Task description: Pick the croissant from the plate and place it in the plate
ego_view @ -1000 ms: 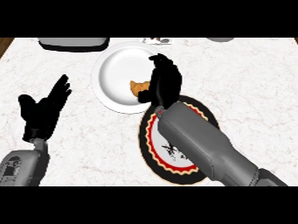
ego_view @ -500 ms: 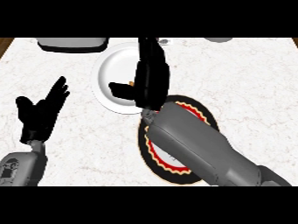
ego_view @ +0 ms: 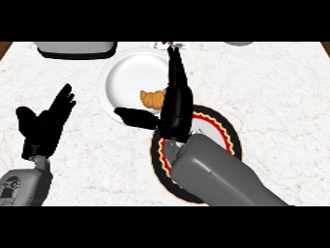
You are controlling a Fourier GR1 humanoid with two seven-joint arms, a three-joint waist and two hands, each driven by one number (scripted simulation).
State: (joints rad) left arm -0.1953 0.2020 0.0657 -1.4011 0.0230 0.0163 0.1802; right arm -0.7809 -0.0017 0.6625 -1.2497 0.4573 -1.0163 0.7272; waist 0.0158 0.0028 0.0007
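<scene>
While my right hand (ego_view: 173,99) stands open, fingers straight beside the croissant (ego_view: 152,98) on the white plate (ego_view: 128,72), I curl thumb and fingers around the pastry before lifting toward the dark-rimmed plate (ego_view: 224,133); left hand (ego_view: 46,121) rests open.

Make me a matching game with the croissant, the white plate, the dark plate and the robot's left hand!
Things:
1. croissant
2. white plate
3. dark plate
4. left hand

Descriptions:
A. partly hidden under the right forearm
B. open, fingers up, at the view's left
C. golden brown, lying on a plate
D. holds the croissant

Pairs: 1-C, 2-D, 3-A, 4-B
</scene>
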